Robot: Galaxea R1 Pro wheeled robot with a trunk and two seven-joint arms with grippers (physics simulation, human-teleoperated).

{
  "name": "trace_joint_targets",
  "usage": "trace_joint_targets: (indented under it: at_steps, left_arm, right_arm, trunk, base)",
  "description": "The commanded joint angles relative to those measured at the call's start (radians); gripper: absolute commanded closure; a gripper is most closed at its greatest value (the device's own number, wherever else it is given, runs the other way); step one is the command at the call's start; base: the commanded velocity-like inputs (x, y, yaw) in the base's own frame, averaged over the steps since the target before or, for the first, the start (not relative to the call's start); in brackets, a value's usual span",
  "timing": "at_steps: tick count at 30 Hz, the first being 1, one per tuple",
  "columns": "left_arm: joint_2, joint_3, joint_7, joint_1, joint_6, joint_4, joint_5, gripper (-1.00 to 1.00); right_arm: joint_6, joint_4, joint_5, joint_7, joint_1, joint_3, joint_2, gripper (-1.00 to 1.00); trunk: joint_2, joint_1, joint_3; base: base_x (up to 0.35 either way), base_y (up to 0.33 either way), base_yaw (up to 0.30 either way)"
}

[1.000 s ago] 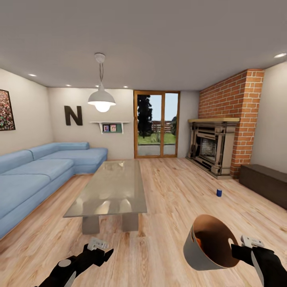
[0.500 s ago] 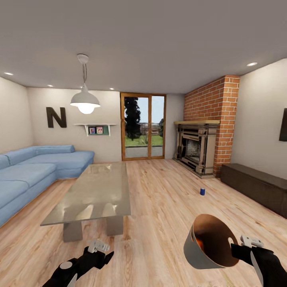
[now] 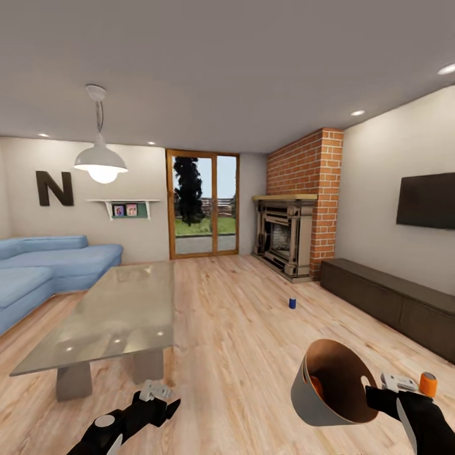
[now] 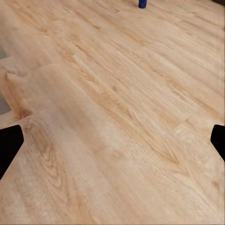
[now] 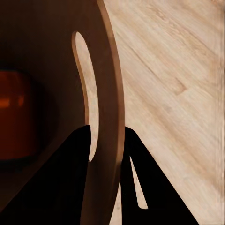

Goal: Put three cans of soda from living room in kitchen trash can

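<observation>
My right gripper (image 3: pixel 381 397) is shut on the rim of the trash can (image 3: pixel 328 385), a grey bin with a brown inside, held tilted above the floor. An orange can of soda (image 3: pixel 314 383) lies inside it; in the right wrist view that orange can (image 5: pixel 14 112) sits deep in the bin while the fingers (image 5: pixel 79 154) clamp the rim (image 5: pixel 110 93). A dark blue can (image 3: pixel 292 303) stands on the wooden floor ahead, also seen as the blue can (image 4: pixel 142 3). Another orange can (image 3: pixel 428 383) shows just past my right wrist. My left gripper (image 3: pixel 158 395) hangs open over bare floor.
A glass coffee table (image 3: pixel 107 316) stands at the left with a blue sofa (image 3: pixel 38 265) behind it. A brick fireplace (image 3: pixel 284 237) is at the far wall. A long dark cabinet (image 3: pixel 392 303) runs along the right wall under a TV (image 3: pixel 426 201).
The whole view has swung to the right: table and sofa slid left, and the TV and the orange can by my right wrist came into view. Both arms keep their pose.
</observation>
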Motion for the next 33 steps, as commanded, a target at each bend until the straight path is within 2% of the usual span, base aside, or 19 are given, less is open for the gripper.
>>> trace_joint_targets:
  at_steps: [1,21,33]
  left_arm:
    - [0.000,0.000,0.000,0.000,0.000,0.000,0.000,-1.00]
    - [-0.004,0.000,0.000,-0.001,-0.002,0.047,0.005,-1.00]
    - [-0.005,0.000,0.000,-0.001,-0.002,0.049,0.003,-1.00]
  right_arm:
    - [0.001,-0.001,-0.013,0.006,-0.001,-0.002,0.000,1.00]
    - [-0.002,-0.001,-0.014,0.006,-0.001,-0.003,0.001,1.00]
    - [-0.002,-0.001,-0.014,0.006,-0.001,-0.002,0.002,1.00]
  trunk:
    - [0.000,0.000,0.001]
    - [0.000,0.000,0.024]
    - [0.000,0.000,0.037]
  base:
    - [0.000,-0.281,-0.189]
    - [0.006,-0.282,-0.189]
    - [0.205,-0.215,-0.189]
